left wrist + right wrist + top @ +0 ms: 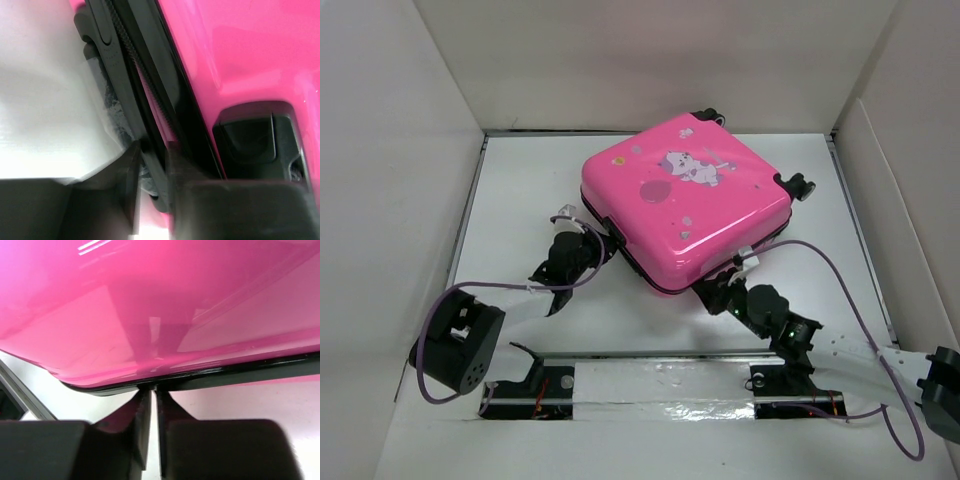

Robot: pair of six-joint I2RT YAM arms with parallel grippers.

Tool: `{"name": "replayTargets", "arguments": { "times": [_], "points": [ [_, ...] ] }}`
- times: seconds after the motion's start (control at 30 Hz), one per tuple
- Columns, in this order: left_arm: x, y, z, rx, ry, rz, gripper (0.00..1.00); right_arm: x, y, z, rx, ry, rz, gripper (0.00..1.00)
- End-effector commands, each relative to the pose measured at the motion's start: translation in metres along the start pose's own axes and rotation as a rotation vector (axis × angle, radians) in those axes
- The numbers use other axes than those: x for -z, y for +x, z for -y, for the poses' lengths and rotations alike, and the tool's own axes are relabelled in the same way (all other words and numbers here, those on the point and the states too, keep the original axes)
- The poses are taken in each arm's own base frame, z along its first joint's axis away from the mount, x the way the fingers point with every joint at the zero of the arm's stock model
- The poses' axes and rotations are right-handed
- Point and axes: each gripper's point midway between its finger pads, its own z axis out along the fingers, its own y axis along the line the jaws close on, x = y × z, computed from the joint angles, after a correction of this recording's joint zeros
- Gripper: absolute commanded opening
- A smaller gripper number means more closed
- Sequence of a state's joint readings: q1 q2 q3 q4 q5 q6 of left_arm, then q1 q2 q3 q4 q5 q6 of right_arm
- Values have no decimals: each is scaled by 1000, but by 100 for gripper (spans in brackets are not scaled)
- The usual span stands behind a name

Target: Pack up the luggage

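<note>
**A:** ok so where's the suitcase (685, 200) at?

**B:** Flat on the white table (520, 190), closed, cartoon side up. It's turned a bit so one corner points toward the arms. The black wheels (798, 185) are along the far right edge.

**A:** and the left gripper (603, 238)?

**B:** It's right up against the suitcase's left edge. In the wrist view the gap (152, 172) is narrow and the black carry handle (150, 100) runs straight between the fingers (131, 185), so it looks pinched on that. There's also a black plastic fitting (255, 140) set into the pink shell just beside it.

**A:** right one?

**B:** The right gripper (717, 285) is at the near edge, down low. Its fingers (140, 415) are almost together with just a thin slit between them (152, 395). The tips sit right at the black trim under the pink shell. Can't tell if anything's actually caught in there, tbh.
</note>
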State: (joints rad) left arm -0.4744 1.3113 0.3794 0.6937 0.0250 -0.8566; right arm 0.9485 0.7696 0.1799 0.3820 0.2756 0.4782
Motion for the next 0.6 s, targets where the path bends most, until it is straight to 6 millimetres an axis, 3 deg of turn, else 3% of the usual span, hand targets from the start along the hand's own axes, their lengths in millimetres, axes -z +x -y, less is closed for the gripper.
{"name": "replayTargets", "arguments": {
  "times": [0.0,0.07,0.23,0.47,0.57],
  "points": [
    [-10,-5,22,-8,72,33,5,-1,-47,-13,-60,-24,183,9],
    [-10,-2,22,-16,72,31,0,1,-49,-7,-65,4,191,1],
    [2,9,11,-24,81,26,0,9,-68,10,-30,78,219,0],
    [40,37,-33,-23,23,5,0,25,-82,36,-3,126,187,0],
    [58,59,-28,-19,54,-43,0,26,-74,32,20,74,125,0]
  ]
}}
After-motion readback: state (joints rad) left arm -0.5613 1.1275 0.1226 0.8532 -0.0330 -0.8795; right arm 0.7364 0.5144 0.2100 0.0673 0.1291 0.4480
